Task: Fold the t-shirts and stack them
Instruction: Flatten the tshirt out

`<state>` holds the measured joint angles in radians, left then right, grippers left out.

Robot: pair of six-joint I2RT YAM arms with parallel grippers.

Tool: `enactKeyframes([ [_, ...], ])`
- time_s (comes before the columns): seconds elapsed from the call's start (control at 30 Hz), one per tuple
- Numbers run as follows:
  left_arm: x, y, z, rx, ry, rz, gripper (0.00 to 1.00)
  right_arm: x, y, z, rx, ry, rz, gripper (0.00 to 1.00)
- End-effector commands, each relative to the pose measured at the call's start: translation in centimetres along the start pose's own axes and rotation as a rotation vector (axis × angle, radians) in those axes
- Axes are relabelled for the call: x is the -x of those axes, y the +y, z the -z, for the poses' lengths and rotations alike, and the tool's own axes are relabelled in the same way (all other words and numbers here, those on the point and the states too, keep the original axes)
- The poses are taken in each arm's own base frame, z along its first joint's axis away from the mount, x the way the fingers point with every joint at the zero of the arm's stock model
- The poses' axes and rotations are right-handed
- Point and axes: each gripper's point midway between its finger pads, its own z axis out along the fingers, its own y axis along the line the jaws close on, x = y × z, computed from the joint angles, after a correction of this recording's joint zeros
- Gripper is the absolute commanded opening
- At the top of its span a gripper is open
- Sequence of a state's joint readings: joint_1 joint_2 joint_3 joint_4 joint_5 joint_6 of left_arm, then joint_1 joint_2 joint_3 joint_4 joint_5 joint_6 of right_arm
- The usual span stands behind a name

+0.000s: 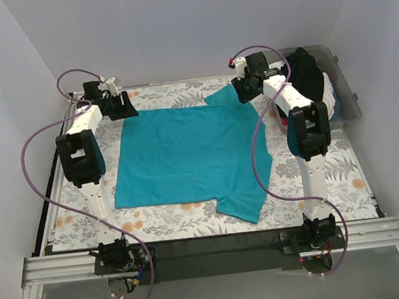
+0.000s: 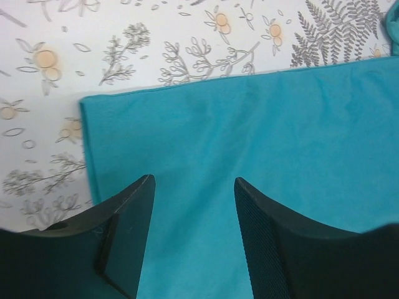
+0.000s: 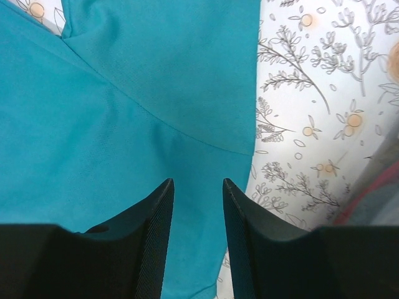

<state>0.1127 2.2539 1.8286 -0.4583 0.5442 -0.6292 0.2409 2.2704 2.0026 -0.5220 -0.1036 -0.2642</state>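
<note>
Lying spread flat on the floral-patterned tablecloth is the solid teal cloth t-shirt. The left gripper hangs released over its far corner, the right gripper released over a sleeve seam.

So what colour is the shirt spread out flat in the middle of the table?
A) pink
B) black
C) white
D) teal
D: the t-shirt lying spread out on the flowery tablecloth is solid teal all over.
</note>
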Motion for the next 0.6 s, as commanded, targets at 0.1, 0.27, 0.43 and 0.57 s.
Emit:
enactKeyframes([
  [0.1,0.3,-0.8,-1.5,-0.012,-0.005,0.066,0.48,1.1,-0.3,-0.8,-0.023,-0.037,-0.015,0.44],
  [0.27,-1.9,1.8,-2.9,0.087,0.076,0.124,0.43,1.5,-0.5,-0.8,-0.031,-0.049,-0.026,0.44],
  [0.43,-3.2,3.2,-1.9,0.153,0.099,0.127,0.41,2.2,-0.5,-1.1,-0.027,-0.072,-0.027,0.47],
  [0.57,-4.0,4.7,-1.1,0.182,0.115,0.165,0.38,2.8,-0.8,-1.1,-0.035,-0.091,-0.049,0.51],
])
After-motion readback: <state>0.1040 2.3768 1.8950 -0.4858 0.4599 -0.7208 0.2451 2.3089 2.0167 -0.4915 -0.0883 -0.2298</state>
